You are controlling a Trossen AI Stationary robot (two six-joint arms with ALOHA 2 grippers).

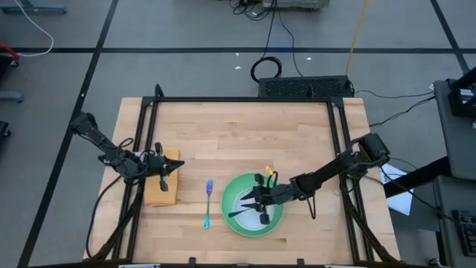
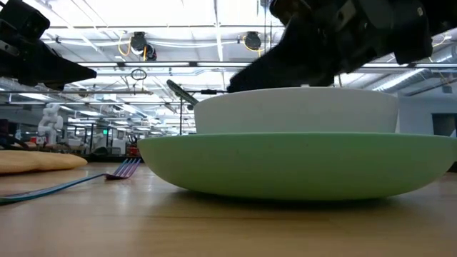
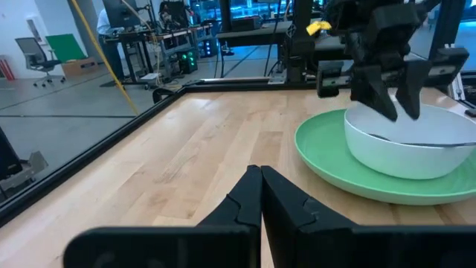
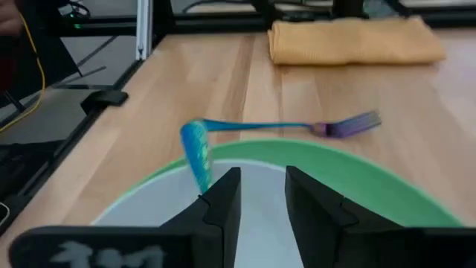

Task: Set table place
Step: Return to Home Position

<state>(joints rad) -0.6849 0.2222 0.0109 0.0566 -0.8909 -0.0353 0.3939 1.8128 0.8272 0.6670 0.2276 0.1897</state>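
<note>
A white bowl (image 3: 401,152) stands in the green plate (image 1: 236,225) at the table's near middle. A blue-handled spoon (image 4: 197,152) lies in the bowl, with its handle slanting up over the rim (image 2: 178,91). My right gripper (image 4: 262,186) is open just above the bowl, fingers pointing mostly left. The blue-handled fork (image 1: 208,202) lies flat on the table left of the plate. The tan folded cloth (image 1: 162,192) lies flat at the table's left. My left gripper (image 3: 260,186) is shut and empty, above the cloth (image 1: 165,170). My right gripper has nothing between its fingers. The spoon's handle (image 4: 202,179) stands right beside the outer side of one finger (image 4: 219,201); whether they touch I cannot tell.
A black metal frame (image 1: 245,99) edges the table. Bare wood (image 1: 245,141) lies between the plate and the far edge. Cables and a black box (image 1: 305,87) lie on the floor beyond the far edge.
</note>
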